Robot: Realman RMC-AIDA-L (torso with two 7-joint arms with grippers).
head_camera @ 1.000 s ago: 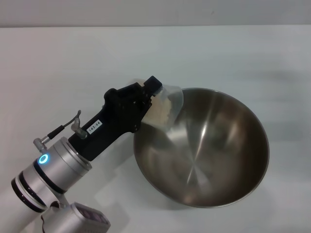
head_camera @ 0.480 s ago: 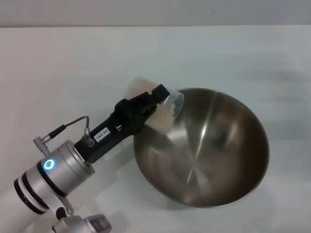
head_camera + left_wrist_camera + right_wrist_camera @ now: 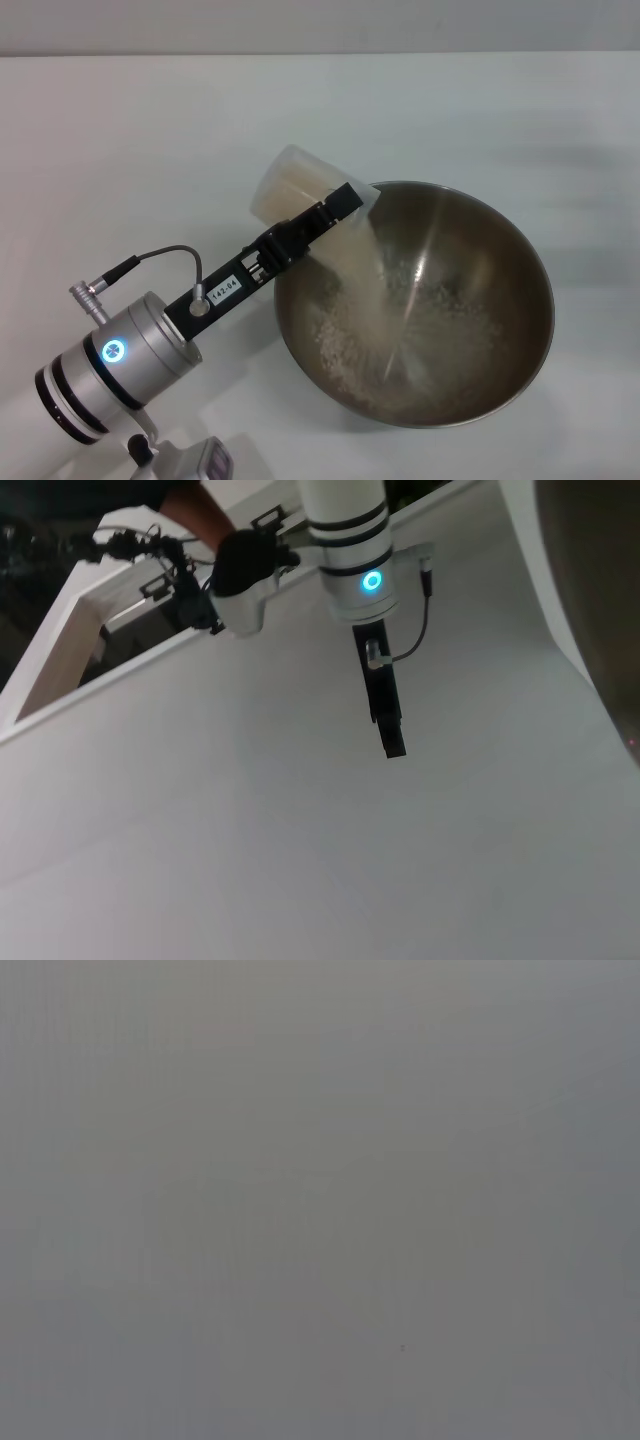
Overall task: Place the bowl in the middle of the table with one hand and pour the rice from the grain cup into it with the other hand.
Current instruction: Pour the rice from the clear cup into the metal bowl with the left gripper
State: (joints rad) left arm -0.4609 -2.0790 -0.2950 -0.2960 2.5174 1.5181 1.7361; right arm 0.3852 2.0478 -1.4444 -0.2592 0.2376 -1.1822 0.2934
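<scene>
Head view shows the silver-and-black left arm [image 3: 120, 355] close by, low on the left, with a round light on its wrist. It reaches up and to the right. Its black two-fingered left gripper [image 3: 330, 210] is clamped on the small clear plastic grain cup [image 3: 300, 190]. The cup is tipped over the left rim of the big shiny steel bowl [image 3: 500, 290], with its mouth pointing down into the bowl. A stream of small whitish rice [image 3: 375, 300] falls from the cup, and loose grains lie scattered across the bottom of the bowl. The bowl sits on the plain white table [image 3: 150, 130], a bit right of the middle. Right wrist view shows only flat grey, but the right gripper is seen in the left wrist view.
</scene>
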